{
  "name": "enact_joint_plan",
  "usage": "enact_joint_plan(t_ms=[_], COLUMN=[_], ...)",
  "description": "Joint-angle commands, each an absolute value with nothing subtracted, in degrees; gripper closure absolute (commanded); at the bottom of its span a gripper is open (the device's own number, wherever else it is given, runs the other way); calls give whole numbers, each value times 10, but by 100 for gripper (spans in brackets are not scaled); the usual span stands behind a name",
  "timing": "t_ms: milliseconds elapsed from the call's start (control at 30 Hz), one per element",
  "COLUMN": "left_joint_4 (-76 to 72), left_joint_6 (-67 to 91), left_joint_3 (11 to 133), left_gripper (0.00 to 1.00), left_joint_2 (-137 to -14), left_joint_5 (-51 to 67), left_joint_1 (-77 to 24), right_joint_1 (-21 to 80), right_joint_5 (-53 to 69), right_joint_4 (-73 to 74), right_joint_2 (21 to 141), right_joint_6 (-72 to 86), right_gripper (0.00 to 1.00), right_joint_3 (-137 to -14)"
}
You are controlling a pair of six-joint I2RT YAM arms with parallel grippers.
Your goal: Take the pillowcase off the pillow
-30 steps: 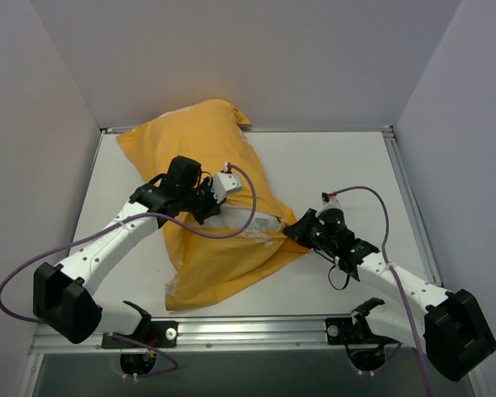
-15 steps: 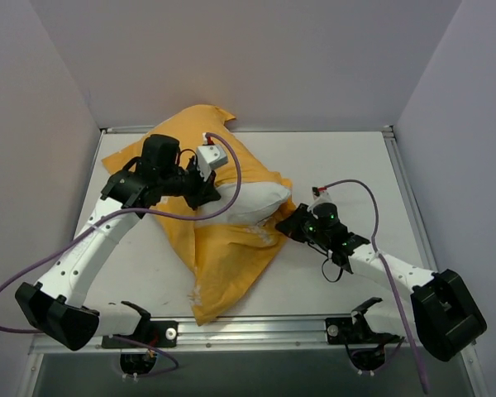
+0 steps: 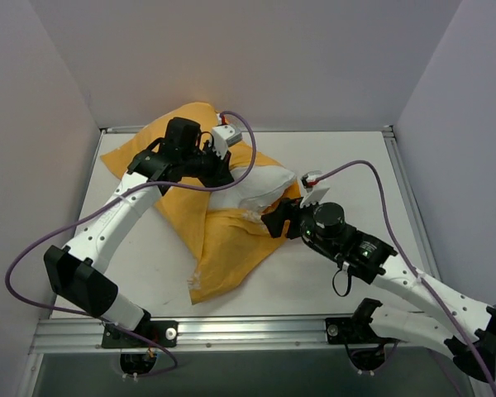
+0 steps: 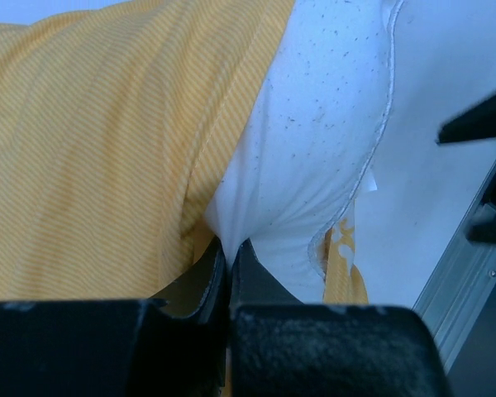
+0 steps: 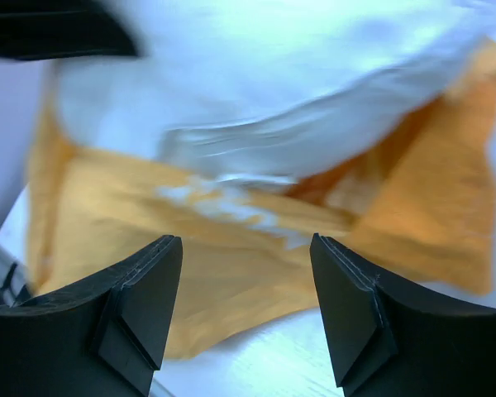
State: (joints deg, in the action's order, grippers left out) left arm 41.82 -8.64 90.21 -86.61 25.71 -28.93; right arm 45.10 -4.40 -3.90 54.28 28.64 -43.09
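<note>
Orange pillowcase (image 3: 225,252) lies crumpled left of centre on the white worktop (image 3: 347,165), one end toward the near edge, the rest bunched up toward the far-left corner. Mid-worktop, right gripper (image 3: 274,225) sits at the case's right edge, jaws spread wide, nothing between them. Its wrist view shows both fingers (image 5: 140,306) apart, with orange cloth and white cushion beyond, blurred. Just past it the pillow (image 3: 255,188) pokes out of the case toward the right edge, its other part hidden under orange. Farther back, toward the far-left corner, left gripper (image 3: 221,172) has its jaws pinched tight on a fold of white pillow cloth, right beside the case's edge. The pillow seam is visible in the wrist view.
</note>
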Motion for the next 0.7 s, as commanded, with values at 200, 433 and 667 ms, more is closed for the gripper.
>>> enact_joint_plan(t_ms=[200,433,667], left_joint_4=[347,350,348], left_joint_6=[-68,-67,-58], left_joint_3=[976,976,1000], left_gripper=[98,98,98], left_joint_2=[-883,-878,-891], left_joint_5=[245,243,187], left_joint_1=[-301,-301,-298], right_joint_1=[625,542,570], right_joint_5=[-132,-29,40], right_joint_4=[-29,-64,-67], right_joint_2=[602,765,793], right_joint_6=[193,147,151], right_gripper=[26,10,50], right_joint_3=[-545,-628,-616])
